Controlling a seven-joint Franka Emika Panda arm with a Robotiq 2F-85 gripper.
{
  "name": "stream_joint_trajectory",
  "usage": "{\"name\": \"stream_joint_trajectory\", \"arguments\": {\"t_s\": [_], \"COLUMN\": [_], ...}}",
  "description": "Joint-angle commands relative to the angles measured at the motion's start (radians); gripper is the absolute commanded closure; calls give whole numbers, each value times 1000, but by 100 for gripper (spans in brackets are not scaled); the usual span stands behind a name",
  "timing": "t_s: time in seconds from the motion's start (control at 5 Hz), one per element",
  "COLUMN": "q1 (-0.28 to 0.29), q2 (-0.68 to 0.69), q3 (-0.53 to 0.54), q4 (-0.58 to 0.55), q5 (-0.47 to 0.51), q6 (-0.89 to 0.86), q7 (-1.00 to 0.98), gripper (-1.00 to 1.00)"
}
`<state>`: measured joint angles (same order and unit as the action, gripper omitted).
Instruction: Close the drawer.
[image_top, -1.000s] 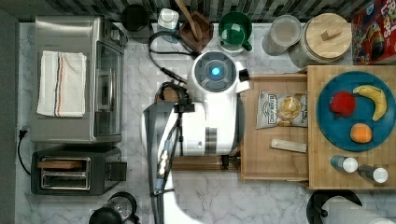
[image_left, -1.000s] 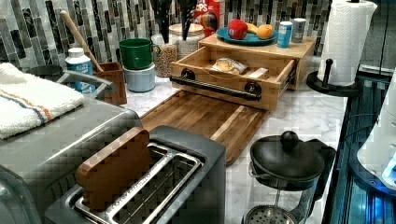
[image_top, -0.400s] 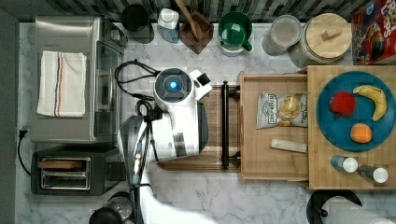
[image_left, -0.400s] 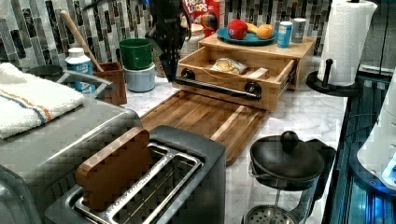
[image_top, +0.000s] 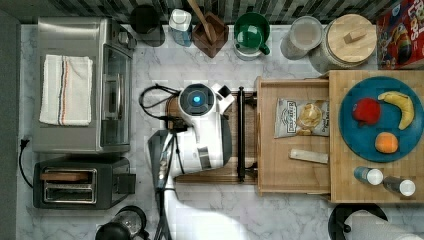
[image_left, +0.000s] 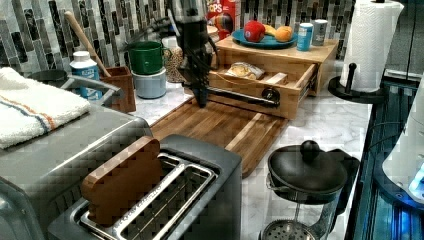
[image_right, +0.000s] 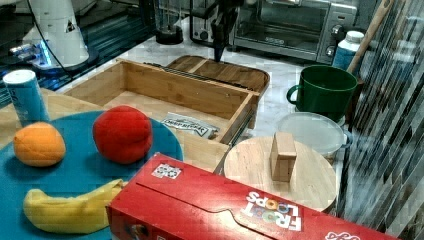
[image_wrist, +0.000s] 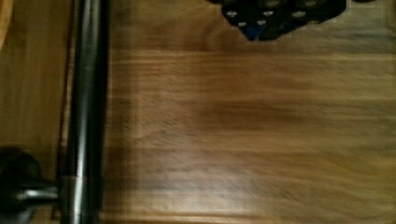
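The drawer (image_top: 292, 175) is a light-wood box standing pulled out from under the butcher-block slab (image_top: 345, 192), with a chip bag (image_top: 301, 117) and a pale stick (image_top: 308, 156) inside. Its black bar handle (image_top: 241, 150) runs across the front. My gripper (image_left: 201, 100) points straight down, shut and holding nothing, just in front of the handle (image_left: 240, 96) and low over the brown board (image_left: 220, 125). In the right view the gripper (image_right: 218, 54) hangs beyond the drawer (image_right: 175, 90). The wrist view has the handle (image_wrist: 86, 112) beside the gripper (image_wrist: 280, 18), a short gap between them.
A toaster oven (image_top: 82, 85) and toaster (image_top: 75, 182) stand at the top view's left. A utensil holder (image_top: 210, 30), green mug (image_top: 251, 31), jars and a cereal box (image_top: 400, 35) line the back. A French press (image_left: 307, 172) and paper-towel roll (image_left: 370, 45) are at the left view's right.
The arm has swung from over the drawer's front toward the top view's bottom and come down in front of the handle. The drawer has not moved.
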<state>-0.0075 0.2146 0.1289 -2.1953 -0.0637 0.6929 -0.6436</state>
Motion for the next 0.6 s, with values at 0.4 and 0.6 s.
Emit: {"name": "stream_joint_trajectory", "arguments": {"t_s": [0.4, 0.6], "q1": [-83, -132], "q2": [-50, -31], "q3": [-79, -105], "q4": [40, 56], "q5": [-35, -39], "q6": [-70, -35], "q7": [-227, -316], "gripper": [100, 100]}}
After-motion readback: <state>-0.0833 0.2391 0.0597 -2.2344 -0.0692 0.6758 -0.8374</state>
